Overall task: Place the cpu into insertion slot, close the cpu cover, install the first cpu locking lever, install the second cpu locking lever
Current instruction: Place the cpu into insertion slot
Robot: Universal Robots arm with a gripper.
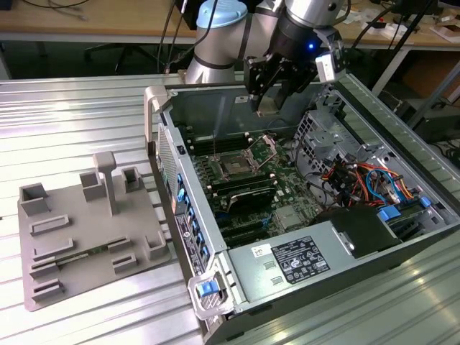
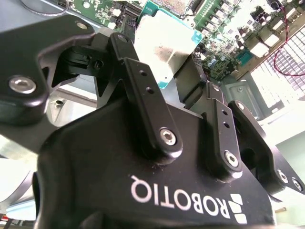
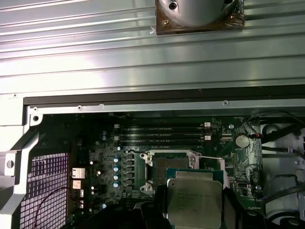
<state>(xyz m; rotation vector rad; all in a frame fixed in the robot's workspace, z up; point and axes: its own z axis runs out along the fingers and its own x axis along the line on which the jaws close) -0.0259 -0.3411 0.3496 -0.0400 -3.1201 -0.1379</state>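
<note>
Jaws pinched on opposite edges of the cpu [image 2: 164,45], with the fingers [image 2: 143,90] off the chip's face and the grip looking square. The gripper [image 1: 267,93] hangs well above the motherboard [image 1: 287,188] inside the open computer case [image 1: 215,115]. The insertion slot [image 1: 233,167] lies below the chip, toward the exterior view's left, and is uncovered. The cpu cover [image 1: 264,146] stands raised beside it. Judgement: placement is not yet done. To seat it well, the chip should be level and centred over the slot, edges parallel to the rim. It should come down with no sideways drag across the pin field and stay clear of the raised cover.
</note>
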